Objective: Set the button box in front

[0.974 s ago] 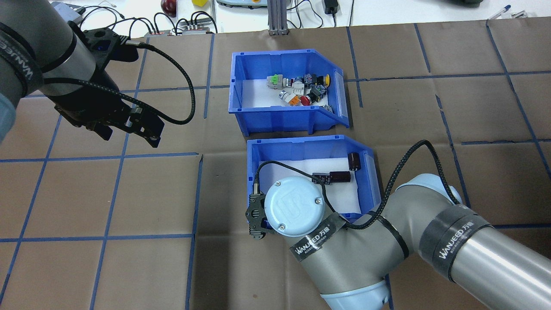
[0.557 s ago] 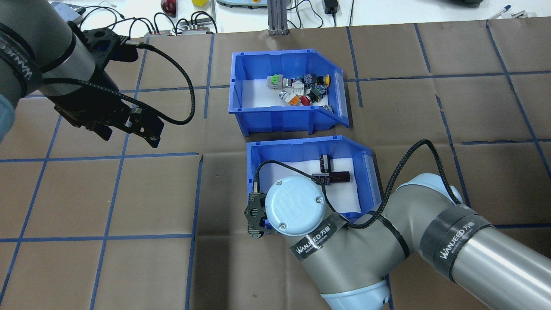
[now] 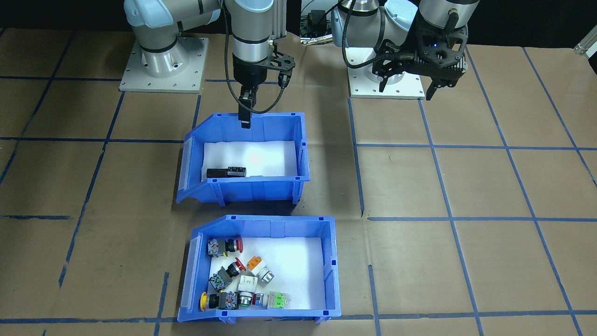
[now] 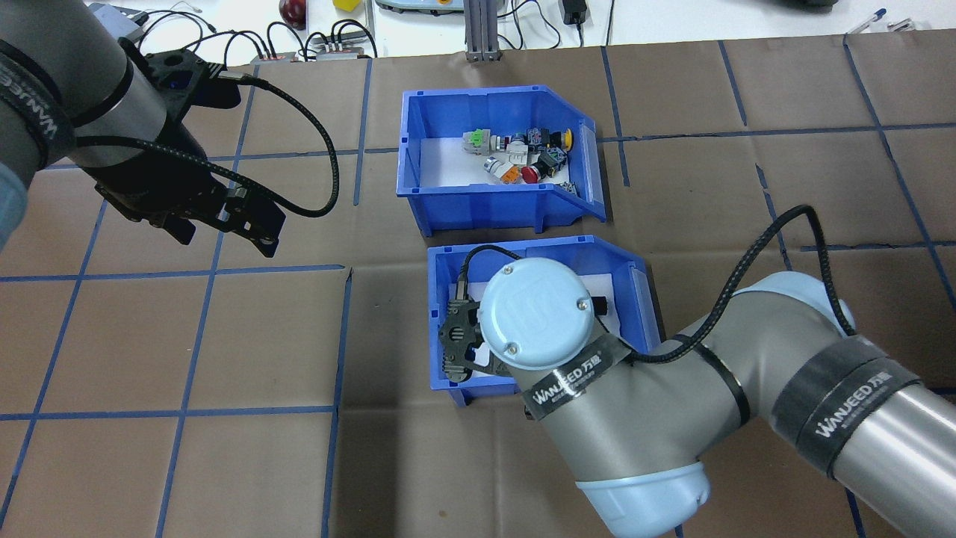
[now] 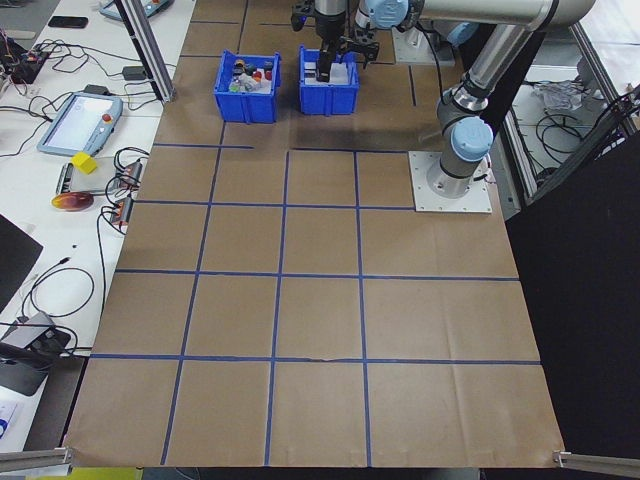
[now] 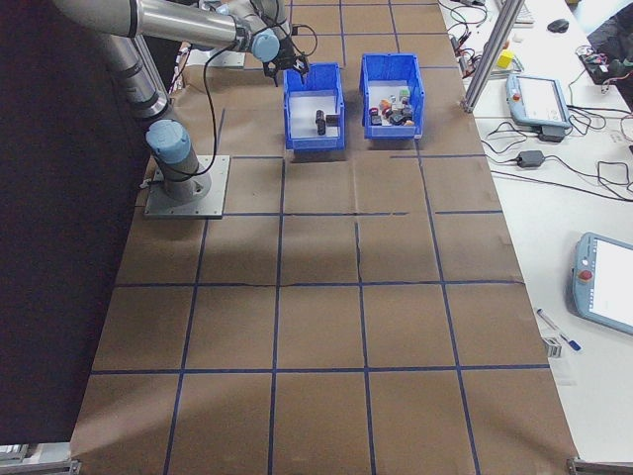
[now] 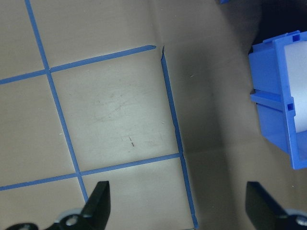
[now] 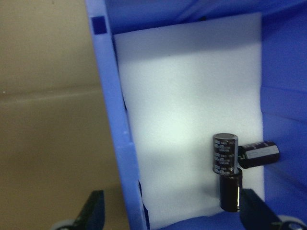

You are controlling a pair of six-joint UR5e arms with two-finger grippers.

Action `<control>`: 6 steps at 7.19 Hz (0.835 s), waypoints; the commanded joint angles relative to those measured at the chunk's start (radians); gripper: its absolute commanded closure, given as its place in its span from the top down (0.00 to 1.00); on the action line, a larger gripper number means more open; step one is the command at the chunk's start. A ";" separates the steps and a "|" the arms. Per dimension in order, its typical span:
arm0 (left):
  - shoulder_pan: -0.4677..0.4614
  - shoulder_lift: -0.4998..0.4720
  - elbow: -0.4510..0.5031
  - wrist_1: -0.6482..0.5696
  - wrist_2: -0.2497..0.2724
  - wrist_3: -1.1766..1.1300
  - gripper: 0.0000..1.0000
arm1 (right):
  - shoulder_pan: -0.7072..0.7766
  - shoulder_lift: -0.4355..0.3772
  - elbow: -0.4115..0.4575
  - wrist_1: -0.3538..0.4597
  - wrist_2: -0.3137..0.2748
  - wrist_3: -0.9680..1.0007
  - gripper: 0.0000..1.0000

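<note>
Left gripper (image 4: 224,224): hovering over bare brown table (image 4: 224,336) left of both bins, same place as a second ago; in the left wrist view its two fingers (image 7: 98,203) are standing wide apart with nothing between them.

Capacitor bin (image 4: 448,258): the nearer blue bin, directly in front of the robot's right arm. Since the earlier pictures the right arm's wrist has been moving farther across the table, and is now covering most of the bin's white foam. The dark capacitors (image 3: 226,172) are lying together at the bin's far side, where a second ago one sat apart in a corner.

Right gripper (image 3: 245,122): now rising at the bin's near wall (image 8: 112,143). The wrist view is showing its fingers (image 8: 93,213) parted, straddling that wall, one outside and one inside, not closed on it.

Button box (image 4: 418,112): blue plastic bin, white foam liner, sitting just beyond the capacitor bin, unmoved. Push-button switches (image 4: 523,153) with red, orange, yellow and green caps are lying jumbled toward its right, sloped open end.
</note>
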 commanded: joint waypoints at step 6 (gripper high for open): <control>0.000 -0.001 0.000 -0.011 0.002 0.000 0.99 | -0.425 -0.064 -0.208 0.310 0.033 0.406 1.00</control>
